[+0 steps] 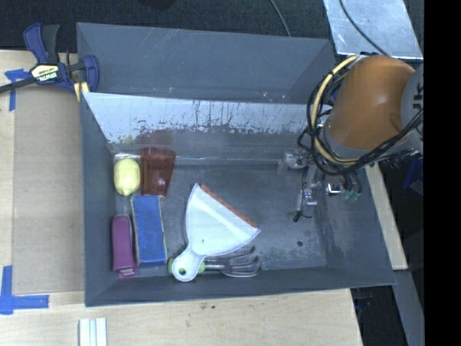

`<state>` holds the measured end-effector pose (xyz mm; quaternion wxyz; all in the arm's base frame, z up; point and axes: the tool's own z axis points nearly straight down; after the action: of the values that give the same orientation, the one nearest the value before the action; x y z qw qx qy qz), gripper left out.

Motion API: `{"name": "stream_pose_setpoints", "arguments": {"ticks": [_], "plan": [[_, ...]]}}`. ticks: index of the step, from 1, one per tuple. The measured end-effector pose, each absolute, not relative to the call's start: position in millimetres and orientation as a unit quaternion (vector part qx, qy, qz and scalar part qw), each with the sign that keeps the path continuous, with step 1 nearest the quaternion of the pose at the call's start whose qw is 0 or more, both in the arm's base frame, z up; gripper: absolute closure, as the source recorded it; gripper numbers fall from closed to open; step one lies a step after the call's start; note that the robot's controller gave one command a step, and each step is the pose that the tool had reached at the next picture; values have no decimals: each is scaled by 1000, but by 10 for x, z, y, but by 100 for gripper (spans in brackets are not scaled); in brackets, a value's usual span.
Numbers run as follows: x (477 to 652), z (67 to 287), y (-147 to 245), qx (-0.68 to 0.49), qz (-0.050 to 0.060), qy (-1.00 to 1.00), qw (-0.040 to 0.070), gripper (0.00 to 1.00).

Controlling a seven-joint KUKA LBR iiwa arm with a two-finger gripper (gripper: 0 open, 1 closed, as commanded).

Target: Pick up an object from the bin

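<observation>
gripper (306,202): over bare floor by the bin's (216,71) right wall; spread or pressed together, cannot tell
nearest: white scoop (212,229), mid-bin
handling: probably light, stiff, slick; pinch its rim

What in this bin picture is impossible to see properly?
- Camera view, gripper: too small to tell whether it touches the floor of the bin.
- Camera view, bin's right wall: partly hidden by the arm's orange cover.
- Camera view, brown thing by the yellow one: too blurred to identify.
</observation>
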<state>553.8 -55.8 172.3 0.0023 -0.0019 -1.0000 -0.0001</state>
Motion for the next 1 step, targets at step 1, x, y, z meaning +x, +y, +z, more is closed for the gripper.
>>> {"name": "stream_pose_setpoints", "arguments": {"ticks": [1], "plan": [[5556,1770,-555,-1,0,-1000,-2,0]]}}
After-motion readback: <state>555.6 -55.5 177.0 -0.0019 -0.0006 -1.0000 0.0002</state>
